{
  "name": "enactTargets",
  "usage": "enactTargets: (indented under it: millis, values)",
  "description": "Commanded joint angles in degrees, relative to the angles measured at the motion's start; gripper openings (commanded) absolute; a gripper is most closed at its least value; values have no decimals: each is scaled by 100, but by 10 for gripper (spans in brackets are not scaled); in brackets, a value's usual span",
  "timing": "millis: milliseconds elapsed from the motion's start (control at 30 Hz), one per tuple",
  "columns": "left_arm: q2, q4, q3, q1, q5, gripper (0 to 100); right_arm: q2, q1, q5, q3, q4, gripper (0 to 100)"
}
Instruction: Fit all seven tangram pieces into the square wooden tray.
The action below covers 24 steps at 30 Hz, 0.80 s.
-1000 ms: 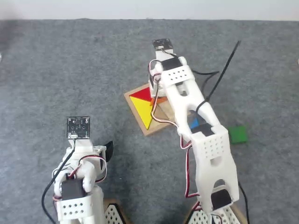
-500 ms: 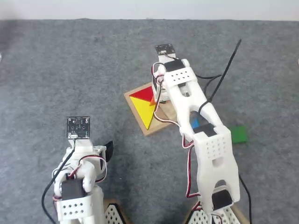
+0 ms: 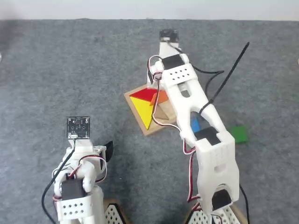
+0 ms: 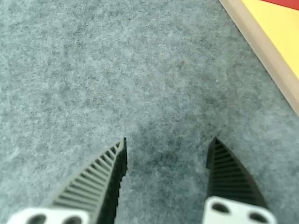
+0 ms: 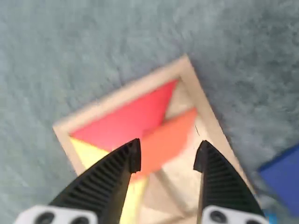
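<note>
The right hand hovered with its fingers spread open above the square wooden tray, which sat just above the centre of the high frame on the grey felt tabletop. Below the gap between the two dark fingertips lay the orange flat piece, inside the tray and meeting the red triangle; neither fingertip appeared to touch it. The yellow triangle filled the tray's lower-left part, against the red one. A blue flat piece lay on the tabletop just right of the tray, partly hidden by the arm, and a green flat piece lay farther right. The left hand, in the lower left of the high frame, was also open, over the felt and apart from the tray.
</note>
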Motion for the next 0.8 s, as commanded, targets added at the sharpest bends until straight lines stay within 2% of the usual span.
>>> enactTargets:
  millis: [0, 100, 267, 367, 600, 767]
  values:
    - [-123, 26, -127, -9, 44, 271, 198, -180, -343, -290, -470, 213]
    - [-123, 26, -127, -9, 44, 271, 505, -251, -360, -299, -576, 218]
    - [-123, 26, -127, -9, 44, 271, 699, -400, -387, -299, -541, 290]
    - [-123, 26, -127, -9, 44, 271, 804, -382, -554, -299, -479, 289]
    - [-123, 26, -127, -9, 44, 271, 901, -242, -747, -273, -251, 114]
    - [-123, 26, -127, -9, 44, 271, 892, -154, -756, -290, -84, 30]
